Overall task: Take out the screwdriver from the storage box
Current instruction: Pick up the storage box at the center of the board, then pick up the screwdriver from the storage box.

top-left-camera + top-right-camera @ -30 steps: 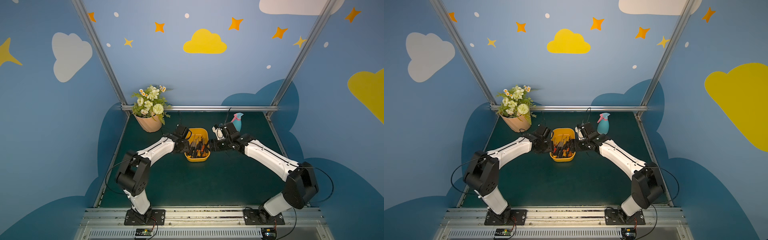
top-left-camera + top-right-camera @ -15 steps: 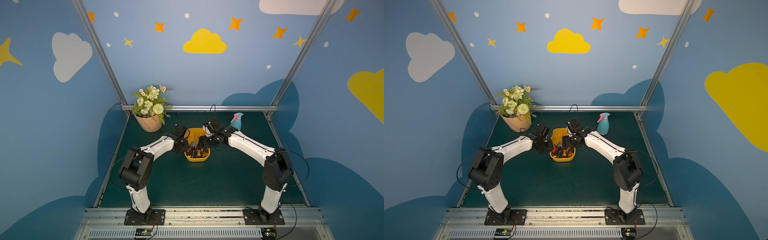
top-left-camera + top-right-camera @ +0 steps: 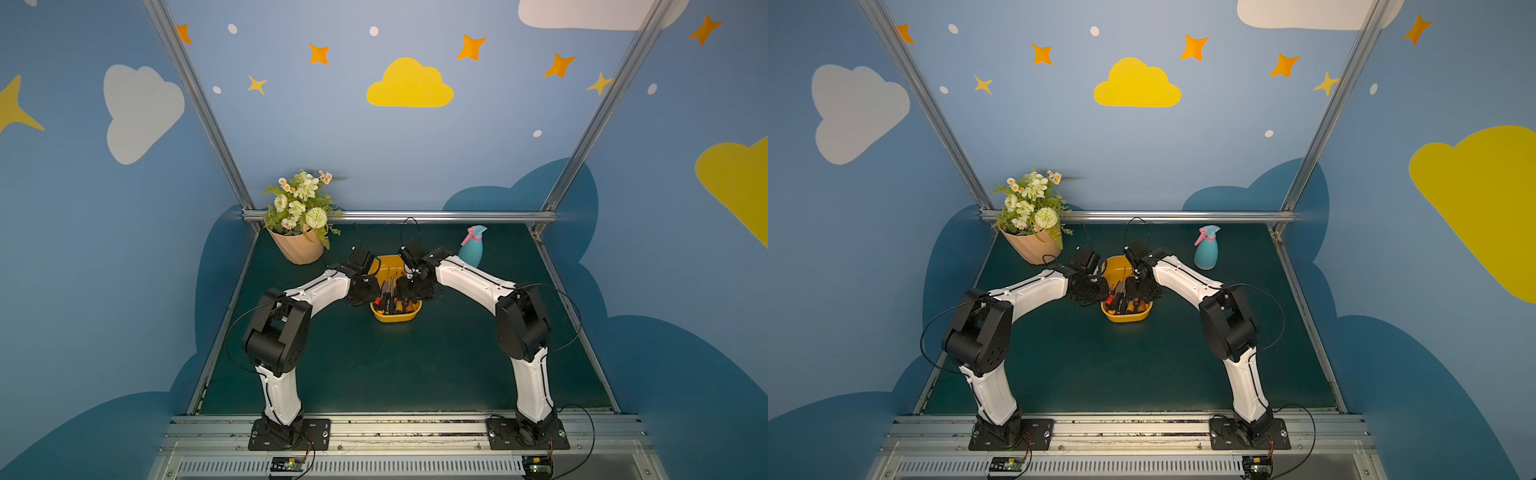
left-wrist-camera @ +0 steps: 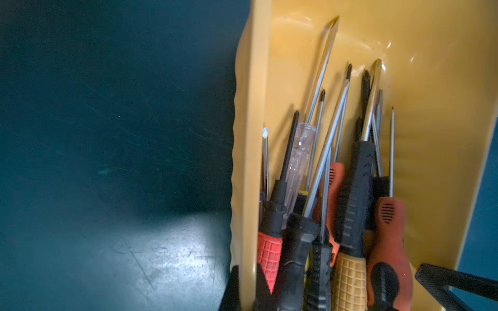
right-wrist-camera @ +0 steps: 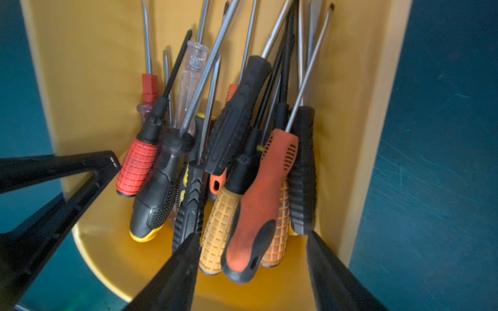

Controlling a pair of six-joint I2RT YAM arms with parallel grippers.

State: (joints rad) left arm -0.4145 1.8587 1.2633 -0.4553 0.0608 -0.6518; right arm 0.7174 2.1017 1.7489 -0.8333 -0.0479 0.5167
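Observation:
The yellow storage box (image 3: pixel 395 318) (image 3: pixel 1125 318) sits mid-table between both arms and holds several screwdrivers with their handles toward the front. My left gripper (image 4: pixel 249 290) (image 3: pixel 368 291) is shut on the box's left wall (image 4: pixel 248 161), one black finger on each side. My right gripper (image 5: pixel 251 233) (image 3: pixel 409 291) reaches down into the box, open. Its fingertips (image 5: pixel 188 250) flank an orange-and-black-handled screwdriver (image 5: pixel 258 204) and two grid-handled ones without touching them. A red-handled screwdriver (image 5: pixel 136 169) lies nearer the left gripper.
A peach flowerpot (image 3: pixel 297 249) with flowers stands at the back left, close behind my left arm. A blue spray bottle (image 3: pixel 471 249) stands at the back right beside my right forearm. A metal rail (image 3: pixel 415 216) bounds the far edge of the green mat (image 3: pixel 395 374).
My left gripper has closed onto the box wall. My right arm has swung in from the box's right side to over the handles and dropped in, its jaws narrowing somewhat.

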